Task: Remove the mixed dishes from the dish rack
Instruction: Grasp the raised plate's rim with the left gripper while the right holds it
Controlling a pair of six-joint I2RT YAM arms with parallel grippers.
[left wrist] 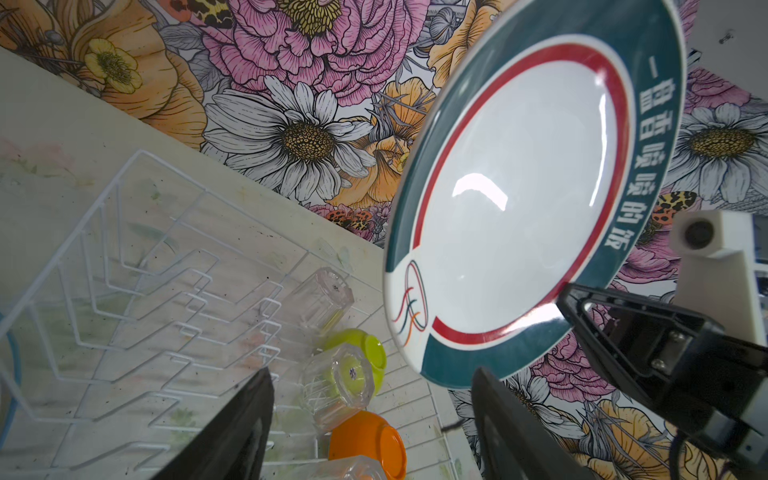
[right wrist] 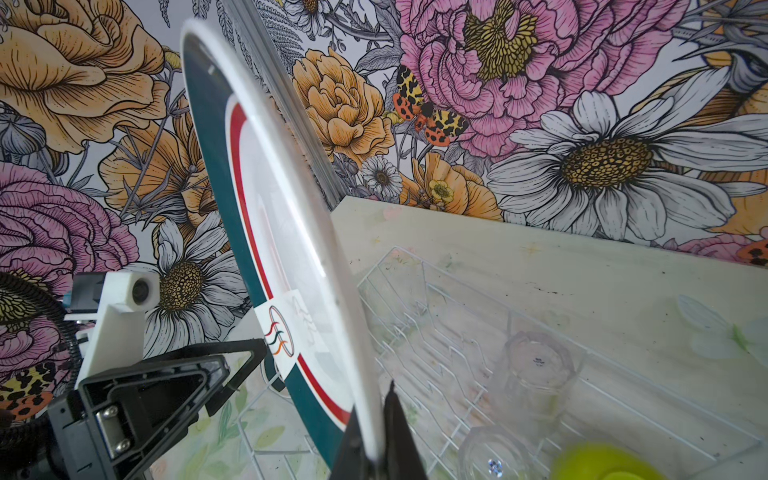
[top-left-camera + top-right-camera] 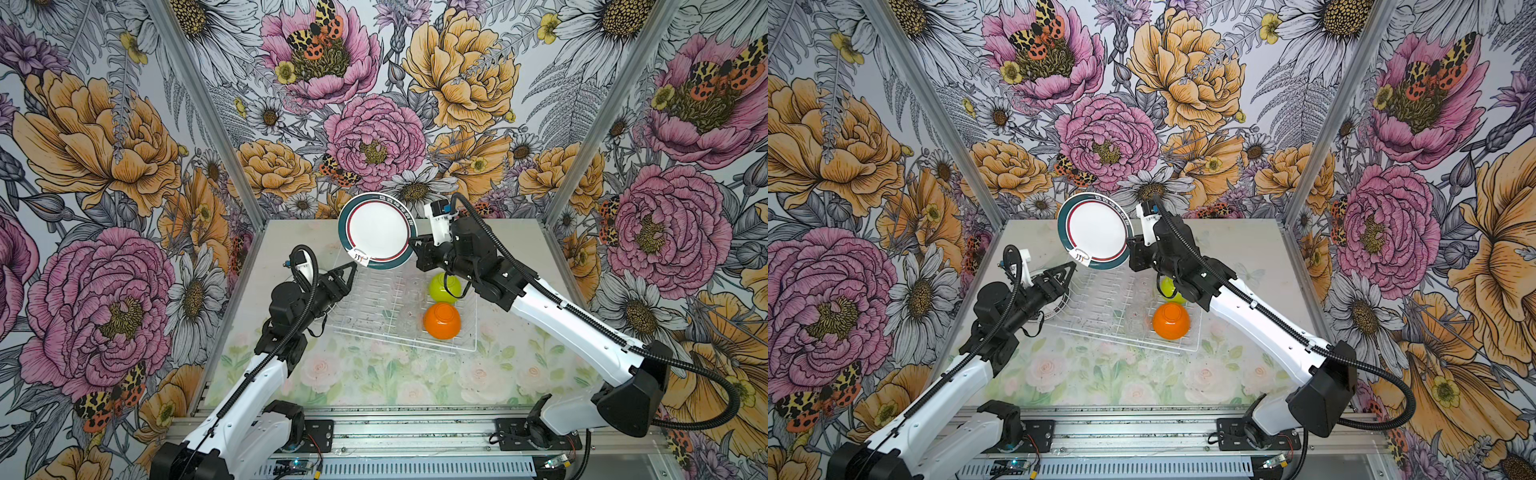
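Clamped right tool (image 2: 376,436) tight on the rim of the teal-and-red plate (image 3: 376,230), held nearly upright over the rack's (image 3: 415,341) far side. Spread left tool (image 3: 349,270) wide just beside the plate's lower edge, gripping nothing. Found green bowl (image 3: 442,286), orange bowl (image 3: 441,319) and tumblers (image 1: 336,390) lying in the rack on the surface (image 3: 374,386).

Lime-green bowl (image 3: 1170,289) half hidden behind right arm (image 3: 1258,318).
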